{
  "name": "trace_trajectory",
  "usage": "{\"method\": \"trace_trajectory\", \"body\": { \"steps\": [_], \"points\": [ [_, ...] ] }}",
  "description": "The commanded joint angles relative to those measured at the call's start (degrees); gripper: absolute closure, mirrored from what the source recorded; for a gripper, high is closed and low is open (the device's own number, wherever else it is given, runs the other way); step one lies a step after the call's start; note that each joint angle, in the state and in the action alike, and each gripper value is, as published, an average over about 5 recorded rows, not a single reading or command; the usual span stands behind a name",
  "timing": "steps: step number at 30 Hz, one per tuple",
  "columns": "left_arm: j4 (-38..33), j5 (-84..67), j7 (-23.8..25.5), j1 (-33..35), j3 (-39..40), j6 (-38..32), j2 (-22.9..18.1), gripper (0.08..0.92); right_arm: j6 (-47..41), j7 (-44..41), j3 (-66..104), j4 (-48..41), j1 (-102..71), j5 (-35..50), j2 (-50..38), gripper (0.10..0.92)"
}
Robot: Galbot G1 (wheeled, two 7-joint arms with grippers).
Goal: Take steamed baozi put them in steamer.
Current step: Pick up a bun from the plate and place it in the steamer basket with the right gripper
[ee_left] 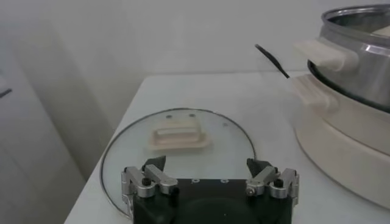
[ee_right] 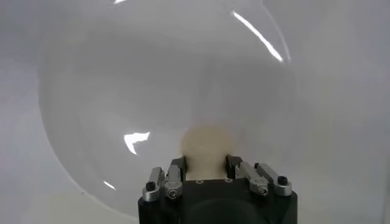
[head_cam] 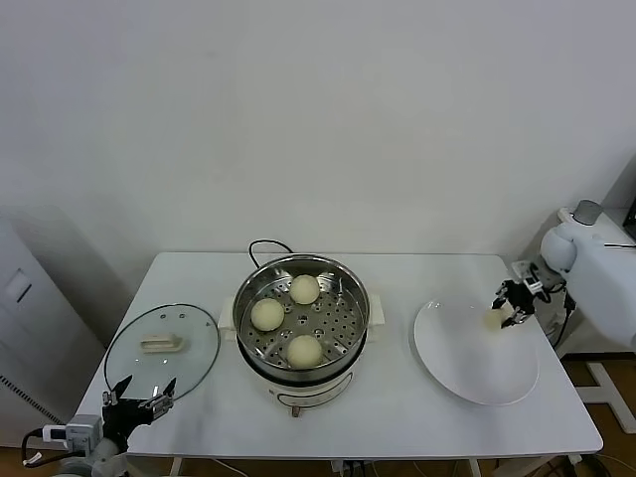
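We record our right black two-finger gripper [head_cam: 513, 302] extended at far right, fingers [ee_right: 175, 172] closed on a held item. Our left black gripper [head_cam: 139, 391] sits low at near left, fingers spread.

plain white wall [head_cam: 318, 119] (white table [head_cam: 397, 417])

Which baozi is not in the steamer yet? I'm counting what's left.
The baozi between the right gripper's fingers, over the plate. The other three sit on the steamer's tray.
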Motion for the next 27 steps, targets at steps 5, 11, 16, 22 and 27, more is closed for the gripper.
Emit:
{"method": "trace_trajectory", "body": {
  "steps": [5, 11, 16, 22, 27],
  "points": [
    [-0.26, 0.09, -0.10, 0.27, -0.31, 0.07, -0.11, 0.177, -21.77, 4.00, -42.36, 29.51, 36.67, 35.24, -7.74, 0.601],
    [-0.61, 0.07, -0.10, 0.56, -0.32, -0.02, -0.18, 0.177, -32.74, 11.62, -50.10, 40.00, 46.33, 42.20, -3.81, 0.601],
    [-0.85, 0.05, -0.08, 0.55, -0.23, -0.06, -0.23, 0.177, -39.87, 18.61, -51.34, 46.10, 48.68, 49.96, 1.05, 0.601],
    [-0.93, 0.02, -0.08, 0.51, -0.17, -0.12, -0.34, 0.177, -44.78, 25.51, -50.70, 48.13, 48.27, 58.66, 7.59, 0.601],
    [-0.72, -0.06, -0.07, 0.44, -0.18, -0.22, -0.37, 0.177, -47.12, 29.68, -49.60, 48.05, 46.68, 63.21, 11.84, 0.601]
  ]
}}
